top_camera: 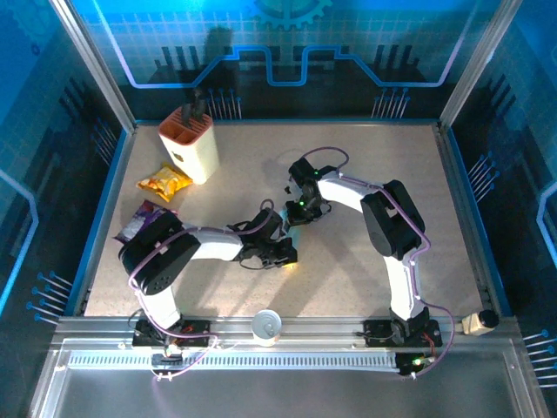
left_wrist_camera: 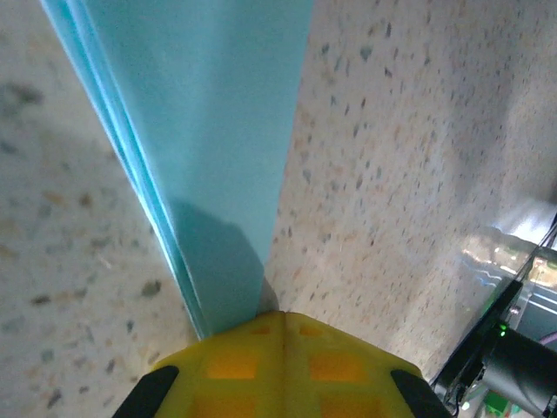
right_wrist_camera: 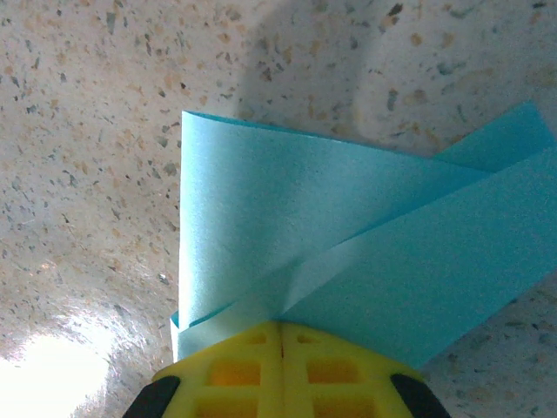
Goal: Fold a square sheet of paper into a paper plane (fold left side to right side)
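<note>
The light-blue sheet of paper (right_wrist_camera: 261,218) lies on the speckled table, folded into overlapping layers with a diagonal flap across it. In the left wrist view it is a long narrow strip (left_wrist_camera: 209,131) with stacked edges on its left side. My right gripper (right_wrist_camera: 280,326) is shut, its yellow fingertips resting on the near edge of the folded paper. My left gripper (left_wrist_camera: 280,318) is shut too, its tips at the narrow end of the strip. From above, both grippers meet at mid-table, left (top_camera: 287,254) and right (top_camera: 296,209), and the arms hide part of the paper.
A cream knife block (top_camera: 189,144) stands at the back left. In front of it lie a yellow snack packet (top_camera: 164,182) and a purple one (top_camera: 139,219). A white cup (top_camera: 266,326) sits on the front rail. The right arm's links (left_wrist_camera: 513,357) are close beside my left gripper.
</note>
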